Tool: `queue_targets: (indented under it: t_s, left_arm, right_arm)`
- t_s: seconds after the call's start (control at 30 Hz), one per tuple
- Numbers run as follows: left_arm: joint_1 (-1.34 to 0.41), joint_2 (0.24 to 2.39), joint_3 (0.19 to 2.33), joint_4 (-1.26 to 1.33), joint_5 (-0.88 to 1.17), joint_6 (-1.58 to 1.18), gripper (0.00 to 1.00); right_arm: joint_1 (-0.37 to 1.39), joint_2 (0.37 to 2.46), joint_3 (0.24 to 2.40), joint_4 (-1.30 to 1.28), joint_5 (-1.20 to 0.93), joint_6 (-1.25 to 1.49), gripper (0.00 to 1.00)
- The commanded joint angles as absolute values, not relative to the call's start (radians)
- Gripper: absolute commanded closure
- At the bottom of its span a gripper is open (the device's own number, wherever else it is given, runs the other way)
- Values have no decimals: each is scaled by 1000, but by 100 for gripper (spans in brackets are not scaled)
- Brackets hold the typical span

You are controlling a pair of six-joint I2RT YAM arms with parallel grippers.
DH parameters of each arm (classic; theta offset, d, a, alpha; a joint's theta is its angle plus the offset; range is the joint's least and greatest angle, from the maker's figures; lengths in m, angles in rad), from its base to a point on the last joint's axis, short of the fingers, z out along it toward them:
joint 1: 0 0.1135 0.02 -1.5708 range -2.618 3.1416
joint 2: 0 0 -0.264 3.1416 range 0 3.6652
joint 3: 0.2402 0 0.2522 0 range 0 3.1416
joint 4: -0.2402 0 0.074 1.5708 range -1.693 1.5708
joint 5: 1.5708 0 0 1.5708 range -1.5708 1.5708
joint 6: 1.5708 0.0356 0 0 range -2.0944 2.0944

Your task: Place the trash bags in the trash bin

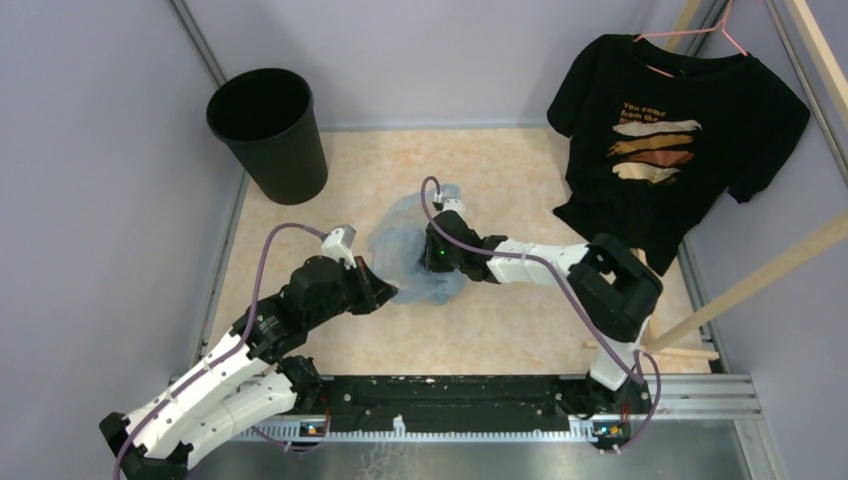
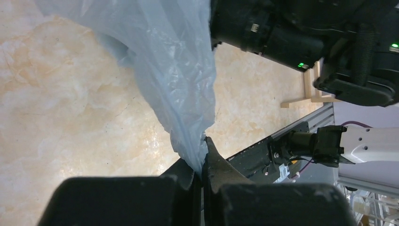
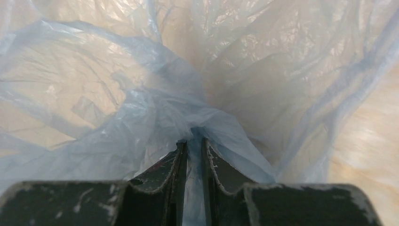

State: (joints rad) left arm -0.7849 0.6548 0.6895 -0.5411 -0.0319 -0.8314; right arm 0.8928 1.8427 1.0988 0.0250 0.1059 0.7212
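A crinkly light-blue trash bag (image 1: pixel 408 250) lies bunched in the middle of the tan floor, stretched between both grippers. My left gripper (image 1: pixel 385 292) is shut on the bag's near-left corner; in the left wrist view the plastic (image 2: pixel 174 70) rises out of the pinched fingertips (image 2: pixel 214 157). My right gripper (image 1: pixel 436 262) is slightly open on a fold of the bag from the right; in the right wrist view the film (image 3: pixel 155 113) is bunched between the two pads (image 3: pixel 212 162). The round black trash bin (image 1: pixel 267 132) stands upright at the far left corner, apart from both grippers.
A black printed T-shirt (image 1: pixel 675 130) hangs on a pink hanger at the far right. Wooden slats (image 1: pixel 770 270) lean along the right side. Grey walls close in on the left and back, and a black rail (image 1: pixel 450 400) runs along the near edge.
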Motion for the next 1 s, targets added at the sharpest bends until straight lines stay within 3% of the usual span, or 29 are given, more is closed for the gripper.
queue_targets:
  t_s: [0.0, 0.27, 0.47, 0.6, 0.83, 0.97]
  left_arm:
    - [-782, 583, 669, -523, -44, -877, 100]
    - [-782, 574, 631, -498, 48, -927, 100]
    - [-782, 568, 553, -428, 101, -964, 100]
    - [-782, 547, 542, -453, 78, -959, 100]
    - [-782, 581, 565, -496, 58, -908, 100]
    - [-782, 597, 586, -527, 56, -896, 100]
  right_arm:
    - [890, 1636, 1060, -144, 358, 620, 82]
    - [890, 1286, 942, -333, 343, 522, 70]
    - [869, 1022, 910, -386, 245, 429, 29]
    - [734, 982, 947, -420, 113, 360, 3]
    - [463, 1145, 992, -327, -75, 291, 1]
    - [427, 1295, 1067, -237, -158, 197, 1]
